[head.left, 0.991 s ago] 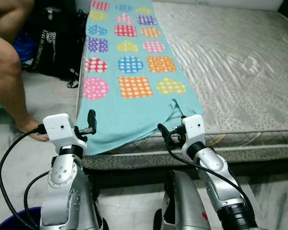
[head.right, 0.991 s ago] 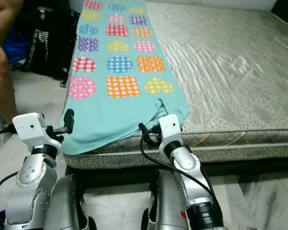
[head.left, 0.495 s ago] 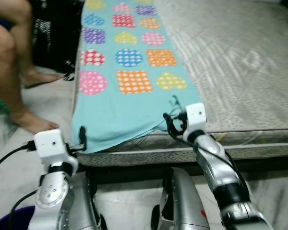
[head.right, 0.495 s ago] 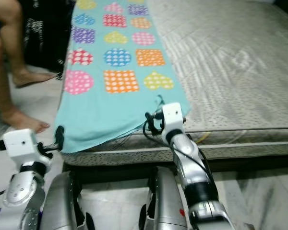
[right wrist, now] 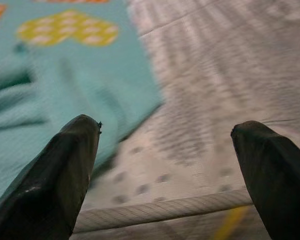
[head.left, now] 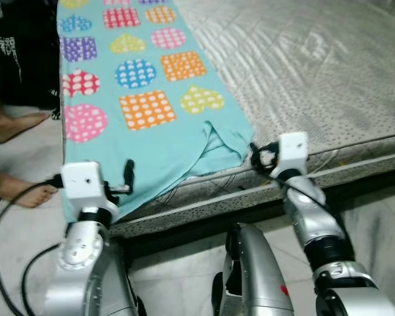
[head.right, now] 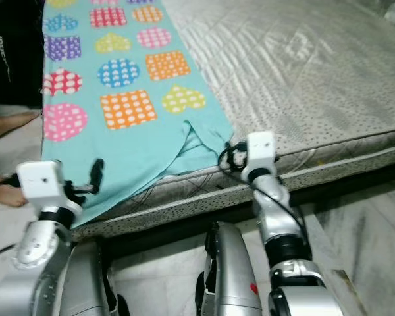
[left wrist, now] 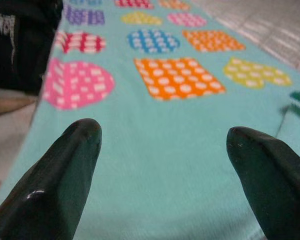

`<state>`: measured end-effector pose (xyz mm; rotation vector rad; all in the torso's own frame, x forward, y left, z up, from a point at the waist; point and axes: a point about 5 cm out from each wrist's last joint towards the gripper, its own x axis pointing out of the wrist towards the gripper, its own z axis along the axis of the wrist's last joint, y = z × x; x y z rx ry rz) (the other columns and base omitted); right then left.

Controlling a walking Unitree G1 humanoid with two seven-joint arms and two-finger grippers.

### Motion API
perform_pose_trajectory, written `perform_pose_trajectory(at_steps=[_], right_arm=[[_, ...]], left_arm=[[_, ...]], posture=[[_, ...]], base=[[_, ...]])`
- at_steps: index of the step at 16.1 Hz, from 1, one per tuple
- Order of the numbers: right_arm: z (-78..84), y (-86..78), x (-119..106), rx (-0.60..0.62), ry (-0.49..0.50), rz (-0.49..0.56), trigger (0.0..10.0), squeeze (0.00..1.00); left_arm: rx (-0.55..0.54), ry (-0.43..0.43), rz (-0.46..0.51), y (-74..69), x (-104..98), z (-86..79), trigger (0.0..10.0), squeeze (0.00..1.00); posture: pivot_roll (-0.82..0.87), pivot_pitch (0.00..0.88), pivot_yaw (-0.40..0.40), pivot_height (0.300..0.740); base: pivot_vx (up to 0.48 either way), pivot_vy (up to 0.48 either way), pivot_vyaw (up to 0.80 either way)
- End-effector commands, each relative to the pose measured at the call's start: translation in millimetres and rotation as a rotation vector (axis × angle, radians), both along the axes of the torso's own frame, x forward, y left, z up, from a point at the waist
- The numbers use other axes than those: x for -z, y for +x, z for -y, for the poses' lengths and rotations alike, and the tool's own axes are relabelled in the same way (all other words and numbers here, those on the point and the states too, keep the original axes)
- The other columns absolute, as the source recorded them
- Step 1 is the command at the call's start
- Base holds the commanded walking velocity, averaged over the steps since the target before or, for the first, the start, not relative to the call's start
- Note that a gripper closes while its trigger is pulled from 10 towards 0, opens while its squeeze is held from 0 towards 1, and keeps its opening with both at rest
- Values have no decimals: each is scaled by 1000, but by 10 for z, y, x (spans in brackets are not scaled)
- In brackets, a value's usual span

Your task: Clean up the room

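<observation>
Turquoise sheet [head.left: 138, 99] w/ dotted hearts, squares & circles spread along left strip of grey mattress [head.left: 316, 72], near hem draped over front edge, one corner rumpled & folded up approx midway betw. the two grippers. Rest of mattress bare.

Left gripper [left wrist: 162, 165] level w/ hanging hem, just in front of it; fingers spread wide apart, nothing betw. them, cloth directly ahead per wrist view. Right gripper [right wrist: 170, 175] at mattress edge just beside rumpled corner, to its right; fingers likewise wide apart & empty, sheet edge ahead-left of them, piping of mattress below.

Step in hand, prob.: lining up both grippers on near hem for a grab, i.e. straighten or pull off sheet. Not yet gripped.

Next move calls for: left fwd a touch onto hem, close on single layer; right shifted inward toward folded corner before closing, else bites bare mattress. Even pull both sides, to avoid bunching.

Beyond left arm: person's bare feet [head.left: 16, 187] on floor, black bag [head.left: 20, 59] against bed side.
</observation>
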<state>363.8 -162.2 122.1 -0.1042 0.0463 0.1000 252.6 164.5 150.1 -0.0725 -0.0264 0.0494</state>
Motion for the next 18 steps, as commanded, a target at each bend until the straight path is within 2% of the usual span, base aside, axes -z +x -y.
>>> perform_pose_trajectory(at_steps=[1,5,9,11,15,18], right_arm=[[15,-7,11,0,-3,6,10000,0],[15,-48,79,-13,23,3,10000,0],[-101,-72,98,-155,69,-24,10000,0],[-152,-52,70,-210,67,-28,10000,0],[-305,-55,-38,-283,116,17,10000,0],[-398,-80,-70,-360,134,19,10000,0]], left_arm=[[1,6,-13,-32,10,-1,10000,0],[0,29,-19,-85,17,-36,10000,0],[-71,67,-23,-188,19,-139,10000,0],[-27,99,-15,-207,7,-86,10000,0],[3,99,-7,-204,-7,-42,10000,0],[8,110,-1,-307,-34,-70,10000,0]], posture=[[134,220,-6,481],[144,231,12,481],[145,243,16,481],[148,243,14,481],[147,240,18,481],[155,240,21,481]], base=[[0,0,0],[0,0,0],[0,0,0],[0,0,0],[0,0,0],[0,0,0]])
